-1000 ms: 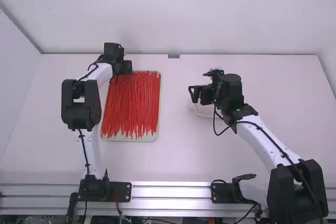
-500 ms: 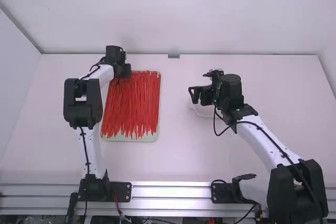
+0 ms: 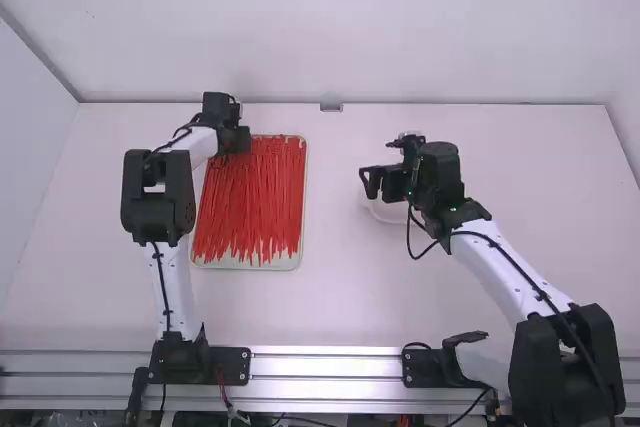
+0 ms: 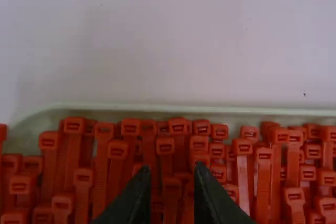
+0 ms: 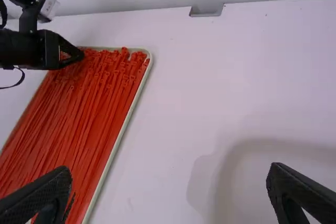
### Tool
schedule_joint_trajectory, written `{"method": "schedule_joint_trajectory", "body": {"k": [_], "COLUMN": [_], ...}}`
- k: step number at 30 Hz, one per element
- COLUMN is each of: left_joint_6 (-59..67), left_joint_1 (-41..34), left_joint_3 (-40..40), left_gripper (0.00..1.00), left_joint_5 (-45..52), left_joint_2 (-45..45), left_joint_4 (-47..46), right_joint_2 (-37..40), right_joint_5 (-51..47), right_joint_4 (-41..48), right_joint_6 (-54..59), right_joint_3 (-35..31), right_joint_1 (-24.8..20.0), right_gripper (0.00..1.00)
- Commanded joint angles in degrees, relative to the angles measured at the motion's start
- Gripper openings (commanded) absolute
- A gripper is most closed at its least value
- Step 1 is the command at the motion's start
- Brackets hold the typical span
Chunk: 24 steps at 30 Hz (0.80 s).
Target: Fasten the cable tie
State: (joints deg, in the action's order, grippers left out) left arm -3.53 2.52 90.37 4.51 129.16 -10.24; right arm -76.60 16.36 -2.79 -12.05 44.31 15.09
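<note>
Several red cable ties (image 3: 250, 197) lie packed side by side on a pale tray (image 3: 298, 265) left of the table's middle. Their square heads (image 4: 178, 127) line the tray's far edge. My left gripper (image 3: 236, 142) is down at the tray's far left corner, its fingertips (image 4: 169, 178) slightly apart with tie heads showing in the gap; the right wrist view shows this gripper (image 5: 71, 55) at the same corner. My right gripper (image 3: 374, 179) hangs open above bare table right of the tray, its fingers (image 5: 39, 192) spread wide with nothing between them.
A white wall runs along the table's back edge, with a small grey bracket (image 3: 331, 105) at its middle. The aluminium rail (image 3: 320, 359) with both arm bases lines the near edge. A pale clear object (image 3: 380, 210) lies on the table under the right gripper.
The left gripper has dropped slightly onto the tie heads at the tray's far left corner. The right arm has stayed where it was.
</note>
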Motion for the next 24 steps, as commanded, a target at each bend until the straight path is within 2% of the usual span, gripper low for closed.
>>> {"method": "schedule_joint_trajectory", "body": {"k": [1, 4, 7, 10, 24], "left_joint_6": [-1.4, -1.4, -1.4, -1.4, -1.4], "left_joint_1": [-0.3, -0.3, -0.2, -0.3, -0.3], "left_joint_3": [-0.8, -0.8, -0.8, -0.8, -0.9], "left_gripper": [0.22, 0.22, 0.16, 0.14, 0.15], "left_joint_5": [0.4, 0.6, 0.6, 0.4, 0.4], "left_joint_2": [1.1, 1.1, 1.1, 1.1, 1.1], "left_joint_4": [0.2, 0.5, 0.6, 0.4, -0.2], "right_joint_2": [1.0, 1.0, 1.0, 1.0, 1.1], "right_joint_5": [0.1, 0.2, 0.2, 0.2, 0.2], "right_joint_4": [0.1, 0.3, 0.2, 0.3, 0.2], "right_joint_6": [0.1, 0.0, 0.1, 0.1, 0.0], "right_joint_3": [1.8, 1.8, 1.8, 1.8, 1.8], "right_joint_1": [0.0, -0.4, -0.5, -0.5, -0.4], "right_gripper": [0.99, 0.99, 0.99, 0.99, 0.99]}}
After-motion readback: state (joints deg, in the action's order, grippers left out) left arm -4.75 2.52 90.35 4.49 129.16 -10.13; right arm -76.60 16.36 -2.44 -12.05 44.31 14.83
